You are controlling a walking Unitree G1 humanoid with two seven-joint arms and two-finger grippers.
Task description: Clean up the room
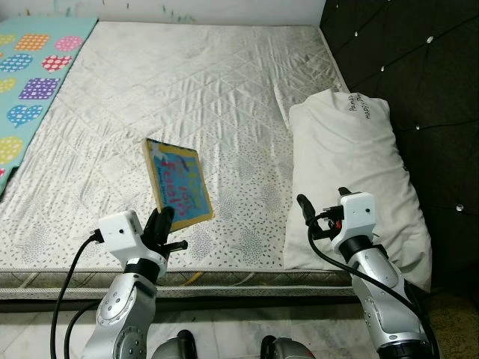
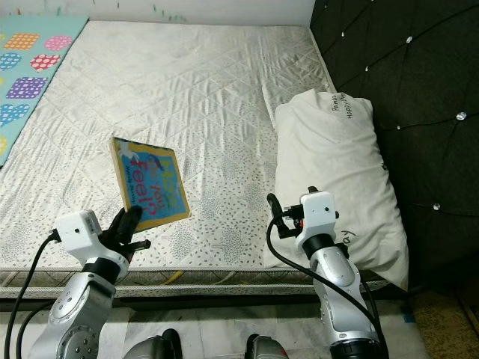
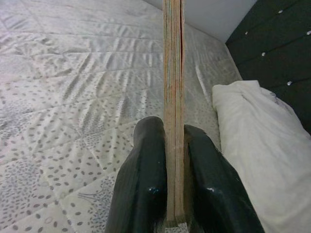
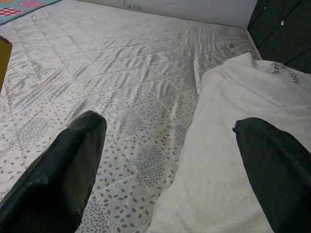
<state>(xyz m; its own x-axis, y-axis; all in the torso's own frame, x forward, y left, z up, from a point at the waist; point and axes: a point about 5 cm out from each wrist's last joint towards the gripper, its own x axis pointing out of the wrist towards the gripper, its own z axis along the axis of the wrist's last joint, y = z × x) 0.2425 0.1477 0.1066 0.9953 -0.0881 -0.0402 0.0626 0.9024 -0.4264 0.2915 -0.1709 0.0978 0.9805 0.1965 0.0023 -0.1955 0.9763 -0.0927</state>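
Observation:
A thin children's book (image 1: pixel 178 182) with a blue and pink cover is held up above the near part of the white mattress (image 1: pixel 187 90). My left gripper (image 1: pixel 163 228) is shut on the book's lower edge; in the left wrist view both black fingers (image 3: pixel 143 184) press against the book (image 3: pixel 173 97) seen edge-on. My right gripper (image 4: pixel 170 165) is open over the seam between mattress and white pillow (image 1: pixel 352 172), one finger (image 4: pixel 58 179) over the mattress, the other over the pillow (image 4: pixel 228 145).
A dark tufted headboard (image 1: pixel 419 75) runs along the right side. A colourful play mat (image 1: pixel 30 67) lies on the mattress's far left. The mattress's front edge (image 1: pixel 224 280) is just ahead of my arms, with tiled floor below.

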